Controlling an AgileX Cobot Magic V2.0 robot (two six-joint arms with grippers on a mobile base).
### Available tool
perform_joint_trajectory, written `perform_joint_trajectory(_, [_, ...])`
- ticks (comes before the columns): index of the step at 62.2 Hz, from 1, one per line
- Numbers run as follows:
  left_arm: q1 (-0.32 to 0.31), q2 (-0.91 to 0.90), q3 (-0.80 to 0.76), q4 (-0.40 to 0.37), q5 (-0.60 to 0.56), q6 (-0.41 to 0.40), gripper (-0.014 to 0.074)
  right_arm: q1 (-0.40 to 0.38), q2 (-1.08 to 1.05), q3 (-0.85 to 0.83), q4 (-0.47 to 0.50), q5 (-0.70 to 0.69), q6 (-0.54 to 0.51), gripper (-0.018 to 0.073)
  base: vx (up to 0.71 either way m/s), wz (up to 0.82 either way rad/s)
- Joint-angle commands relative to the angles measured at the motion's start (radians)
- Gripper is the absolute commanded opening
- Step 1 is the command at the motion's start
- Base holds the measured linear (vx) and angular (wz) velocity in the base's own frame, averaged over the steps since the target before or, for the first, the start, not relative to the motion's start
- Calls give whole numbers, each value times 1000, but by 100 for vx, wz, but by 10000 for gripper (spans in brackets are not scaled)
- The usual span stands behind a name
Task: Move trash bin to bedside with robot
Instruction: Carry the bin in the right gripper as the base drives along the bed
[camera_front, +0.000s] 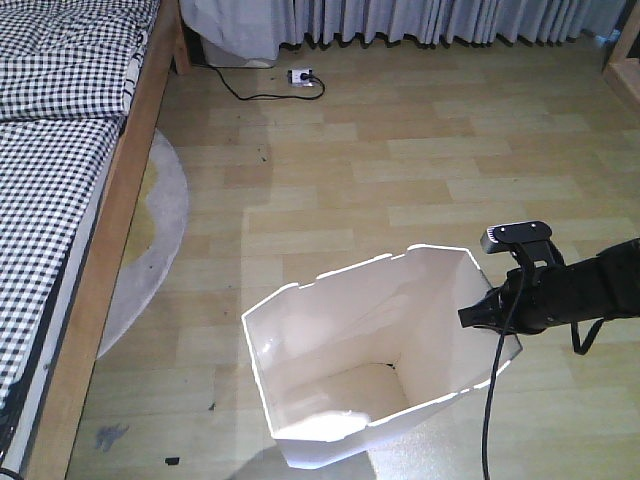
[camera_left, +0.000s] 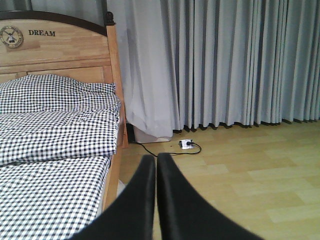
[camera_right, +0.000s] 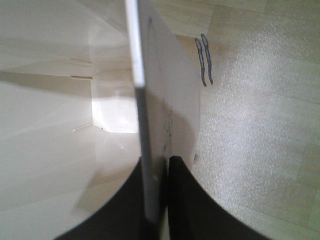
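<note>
The white trash bin (camera_front: 370, 360) hangs tilted above the wooden floor at the lower middle of the front view, its notched rim open to the camera. My right gripper (camera_front: 478, 315) is shut on the bin's right wall. In the right wrist view the thin wall (camera_right: 142, 130) runs between the two black fingers (camera_right: 187, 200) of the right gripper (camera_right: 156, 172). The bedside (camera_front: 110, 250), a light wooden frame with checked bedding (camera_front: 45, 160), lies along the left. My left gripper (camera_left: 156, 167) is shut and empty, pointing past the bed (camera_left: 55, 130).
A round grey rug (camera_front: 150, 240) lies partly under the bed. A white power strip (camera_front: 303, 75) with a black cable lies by the grey curtains (camera_front: 430, 20). Small dark scraps (camera_front: 172, 461) lie on the floor near the bed frame.
</note>
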Motion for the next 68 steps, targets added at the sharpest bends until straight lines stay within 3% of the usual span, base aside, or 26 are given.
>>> perform_joint_trajectory(1, [-6,-15,12,-9,-74,-14,-6,-1,-64,-26,82,134,25,-5,22,2])
perform_joint_trajectory(68, [-6,-15,12,-9,-74,-14,-6,-1,-64,-26,82,134,25,-5,21,-2])
